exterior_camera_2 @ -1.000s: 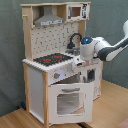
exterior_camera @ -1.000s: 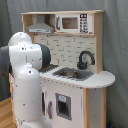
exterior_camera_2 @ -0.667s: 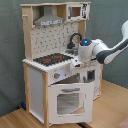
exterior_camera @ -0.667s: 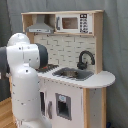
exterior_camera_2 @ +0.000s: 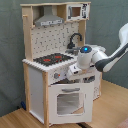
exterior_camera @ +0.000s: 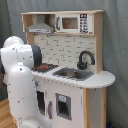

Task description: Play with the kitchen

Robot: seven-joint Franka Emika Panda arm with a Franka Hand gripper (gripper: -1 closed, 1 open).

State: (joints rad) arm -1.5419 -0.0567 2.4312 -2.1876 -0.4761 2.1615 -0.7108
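White and pale wood make up the kitchen (exterior_camera: 75, 65) (exterior_camera_2: 55, 65), which we see standing upright on a wooden floor (exterior_camera_2: 110, 107) before a grey curtain (exterior_camera: 116, 45) in both exterior views. Next in size is the white arm (exterior_camera: 21, 80) (exterior_camera_2: 107, 56): in the first exterior view it fills the first exterior view's left and hides part of the cabinet front, while in the second exterior view it reaches in from the second exterior view's right toward the front edge just under the counter (exterior_camera: 102, 79). Below that edge the oven door (exterior_camera_2: 68, 100) with its window hangs tilted outward. Above sit the grey hood (exterior_camera: 40, 26) (exterior_camera_2: 49, 20) and the microwave (exterior_camera: 74, 23) (exterior_camera_2: 76, 11). On the counter we see the black-red hob (exterior_camera_2: 51, 59), the sink (exterior_camera: 74, 73) and the black faucet (exterior_camera: 84, 59) (exterior_camera_2: 74, 40). We cannot tell whether the fingers are apart or closed, or whether they hold anything.
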